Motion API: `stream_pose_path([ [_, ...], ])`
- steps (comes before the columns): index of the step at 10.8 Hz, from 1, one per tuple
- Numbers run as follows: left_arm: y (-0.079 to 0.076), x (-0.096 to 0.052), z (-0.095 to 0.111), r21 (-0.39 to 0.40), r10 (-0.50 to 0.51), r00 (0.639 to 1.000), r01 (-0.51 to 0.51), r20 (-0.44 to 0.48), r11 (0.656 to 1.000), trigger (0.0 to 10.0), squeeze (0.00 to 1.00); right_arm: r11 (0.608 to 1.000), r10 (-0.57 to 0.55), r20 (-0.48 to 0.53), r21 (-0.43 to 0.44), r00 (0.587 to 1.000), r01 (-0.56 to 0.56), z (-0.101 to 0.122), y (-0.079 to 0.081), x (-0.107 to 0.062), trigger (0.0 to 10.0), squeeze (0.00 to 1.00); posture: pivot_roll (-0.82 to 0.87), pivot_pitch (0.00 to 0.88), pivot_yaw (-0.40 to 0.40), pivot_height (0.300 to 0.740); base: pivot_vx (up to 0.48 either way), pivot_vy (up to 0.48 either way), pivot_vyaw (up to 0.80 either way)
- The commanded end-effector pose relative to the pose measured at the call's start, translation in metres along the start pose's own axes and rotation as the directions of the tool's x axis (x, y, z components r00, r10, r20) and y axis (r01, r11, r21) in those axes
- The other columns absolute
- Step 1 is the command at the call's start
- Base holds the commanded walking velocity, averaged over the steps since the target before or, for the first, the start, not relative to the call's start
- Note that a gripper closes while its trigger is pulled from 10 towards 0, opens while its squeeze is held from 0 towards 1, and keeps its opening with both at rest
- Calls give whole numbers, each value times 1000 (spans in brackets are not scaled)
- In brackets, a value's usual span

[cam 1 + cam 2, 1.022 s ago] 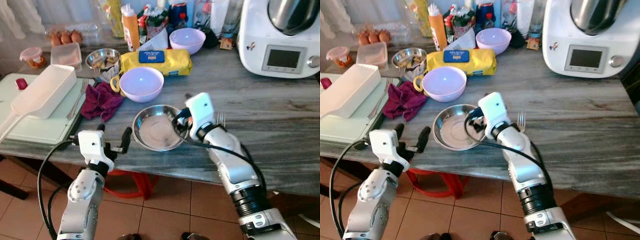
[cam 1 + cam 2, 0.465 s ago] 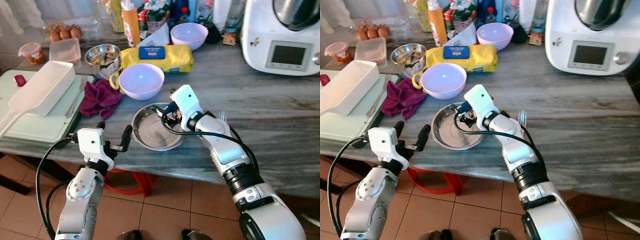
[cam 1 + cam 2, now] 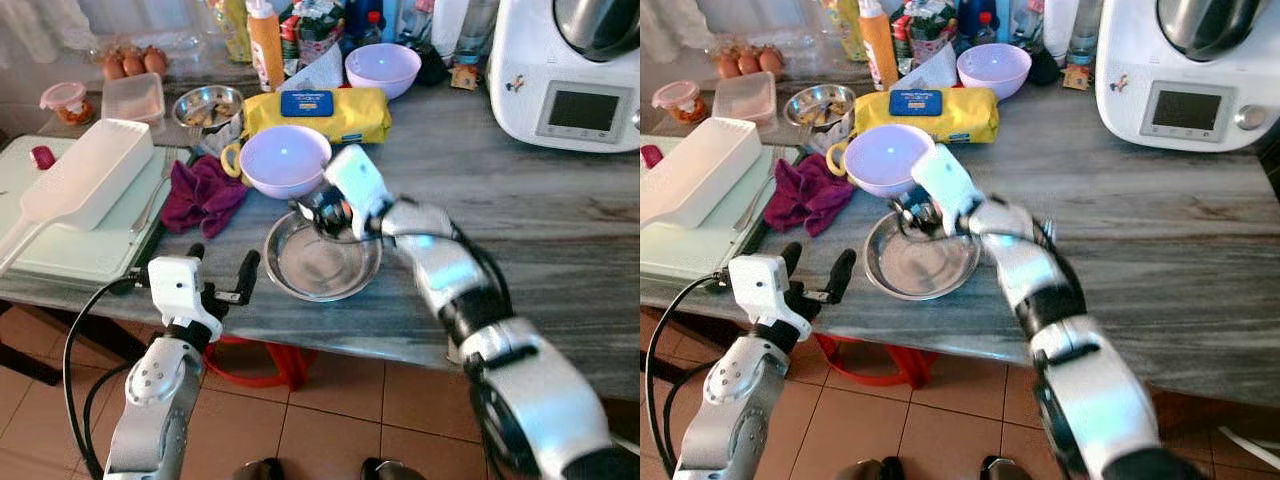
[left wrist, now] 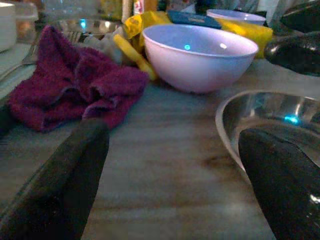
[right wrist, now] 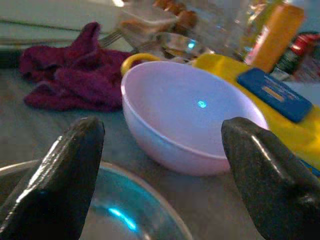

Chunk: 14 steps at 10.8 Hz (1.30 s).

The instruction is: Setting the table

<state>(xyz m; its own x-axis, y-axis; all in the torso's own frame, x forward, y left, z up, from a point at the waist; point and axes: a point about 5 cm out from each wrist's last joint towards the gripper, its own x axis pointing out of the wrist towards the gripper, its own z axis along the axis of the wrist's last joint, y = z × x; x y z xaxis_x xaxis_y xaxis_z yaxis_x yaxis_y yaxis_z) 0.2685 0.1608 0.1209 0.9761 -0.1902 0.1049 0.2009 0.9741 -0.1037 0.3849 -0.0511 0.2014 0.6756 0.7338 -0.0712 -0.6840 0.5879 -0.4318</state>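
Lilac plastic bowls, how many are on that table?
2. One lilac plastic bowl stands near the middle, just beyond the shallow steel dish; the other sits at the back, behind the yellow packet. More could be hidden in the clutter.

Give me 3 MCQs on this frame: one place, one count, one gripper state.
1. Where is the maroon cloth?
A. Inside the steel bowl
B. On the table, on the robot's left of the near lilac bowl
C. On the white appliance

2. How many lilac bowls are on the table?
A. One
B. Two
C. Four

3. What is the state of the right gripper?
A. Open, over the steel bowl's far rim, facing the near lilac bowl
B. Shut on a fork
C. Shut on the cloth

Answers: 1 B, the cloth lies beside that bowl. 2 B, one near bowl and one far lilac bowl. 3 A, the wrist view shows both fingers spread apart with nothing between.
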Motion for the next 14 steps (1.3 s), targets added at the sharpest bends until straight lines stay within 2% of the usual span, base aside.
stream_pose_path([
  [1,7,-6,3,15,28,1000,-28,1,999,10000,0,998,46,-18,-38,999,-47,3,2,5,10000,0,103,187,49,740,0,0,0],
  [3,6,-11,3,14,29,1000,-29,-7,999,10000,0,996,73,-52,-43,996,-76,2,-1,7,10000,0,116,190,45,740,0,0,0],
  [6,6,-16,4,17,36,999,-35,-15,999,10000,0,987,70,-118,-137,991,-86,2,-8,8,10000,0,136,201,42,740,0,0,0],
  [8,6,-17,4,18,39,999,-39,-17,999,10000,0,987,84,-139,-128,987,-102,-2,-6,8,10000,0,144,198,43,740,0,0,0],
  [12,4,-14,4,13,35,999,-35,-21,999,10000,0,979,163,-98,-109,982,-173,3,-1,10,10000,0,135,191,49,740,0,0,0],
  [14,3,-14,5,13,30,999,-30,-20,999,10000,0,982,150,-62,-104,987,-156,8,-4,9,10000,0,132,190,49,740,0,0,0],
])
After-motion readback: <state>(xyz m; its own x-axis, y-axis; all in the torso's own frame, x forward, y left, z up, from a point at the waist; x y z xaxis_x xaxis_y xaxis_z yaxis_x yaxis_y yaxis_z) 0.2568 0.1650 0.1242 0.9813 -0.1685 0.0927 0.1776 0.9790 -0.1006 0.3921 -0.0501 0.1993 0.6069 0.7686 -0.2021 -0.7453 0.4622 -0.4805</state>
